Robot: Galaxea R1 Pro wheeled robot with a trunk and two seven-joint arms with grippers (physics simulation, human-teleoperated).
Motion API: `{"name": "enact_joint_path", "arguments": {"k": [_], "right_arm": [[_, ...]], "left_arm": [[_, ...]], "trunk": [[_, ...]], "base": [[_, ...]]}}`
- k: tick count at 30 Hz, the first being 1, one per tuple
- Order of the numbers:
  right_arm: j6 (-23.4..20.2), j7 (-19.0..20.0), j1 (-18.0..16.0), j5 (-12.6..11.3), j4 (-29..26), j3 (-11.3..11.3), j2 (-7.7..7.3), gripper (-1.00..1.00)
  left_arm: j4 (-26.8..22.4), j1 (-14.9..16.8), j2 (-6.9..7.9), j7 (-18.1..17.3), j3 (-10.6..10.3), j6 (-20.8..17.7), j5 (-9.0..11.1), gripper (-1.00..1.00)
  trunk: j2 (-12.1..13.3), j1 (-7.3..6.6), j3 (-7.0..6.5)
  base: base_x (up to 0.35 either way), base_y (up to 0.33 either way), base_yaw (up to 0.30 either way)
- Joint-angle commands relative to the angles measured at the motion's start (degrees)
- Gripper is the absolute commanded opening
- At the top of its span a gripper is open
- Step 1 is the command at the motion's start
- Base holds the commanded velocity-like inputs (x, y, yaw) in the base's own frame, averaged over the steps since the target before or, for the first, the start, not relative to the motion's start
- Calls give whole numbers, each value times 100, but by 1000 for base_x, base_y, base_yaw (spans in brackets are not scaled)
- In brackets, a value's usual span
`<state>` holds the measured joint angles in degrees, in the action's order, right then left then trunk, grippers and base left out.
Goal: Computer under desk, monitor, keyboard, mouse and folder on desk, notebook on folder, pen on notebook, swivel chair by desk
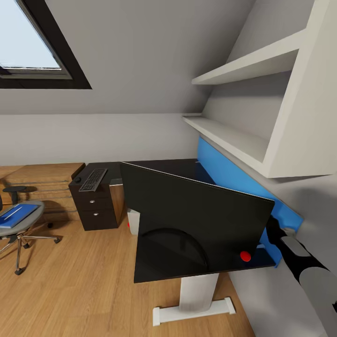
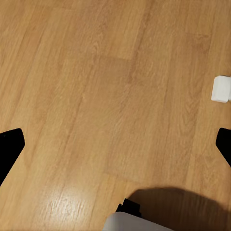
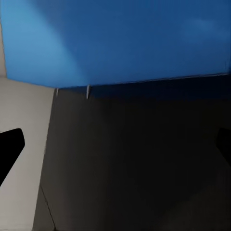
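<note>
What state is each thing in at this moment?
Monitor: upright on the desk, set at an angle.
Desk: standing, blue panel along its back.
Keyboard: flat on the drawer cabinet, not on the desk.
Folder: lying on the chair seat.
Chair: away from the desk.
Left end effector: open, over bare floor.
Right end effector: open, behind the monitor near the blue panel.

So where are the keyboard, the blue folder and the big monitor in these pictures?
keyboard [image 1: 93,179], head view, middle of its dark keys, on the black drawer cabinet.
folder [image 1: 17,215], head view, centre of its blue cover, on the chair seat.
monitor [image 1: 196,210], head view, middle of its black screen.
</note>
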<state>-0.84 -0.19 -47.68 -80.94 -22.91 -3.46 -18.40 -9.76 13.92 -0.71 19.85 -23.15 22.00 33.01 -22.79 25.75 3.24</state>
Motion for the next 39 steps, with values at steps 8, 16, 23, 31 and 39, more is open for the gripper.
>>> {"name": "enact_joint_path", "arguments": {"k": [8,16,23,31,39], "right_arm": [[143,-9,-4,729,-1,-14,15,100],[439,-15,-4,1323,5,-1,58,100],[481,-212,-4,1798,-4,4,125,100],[487,-351,-4,2332,-17,3,231,100],[480,-366,-9,2475,-44,9,315,100]], "left_arm": [[1,5,1,36,-49,14,30,100],[1,5,1,36,-48,13,30,100],[1,5,1,36,-47,15,30,100],[1,5,1,36,-48,15,30,100],[1,5,1,36,-48,7,30,100]], "trunk": [[-13,4,13],[-13,4,13],[-13,4,13],[-13,4,13],[-13,4,13]], "base": [[0,0,0],[0,0,0],[0,0,0],[0,0,0],[0,0,0]]}}
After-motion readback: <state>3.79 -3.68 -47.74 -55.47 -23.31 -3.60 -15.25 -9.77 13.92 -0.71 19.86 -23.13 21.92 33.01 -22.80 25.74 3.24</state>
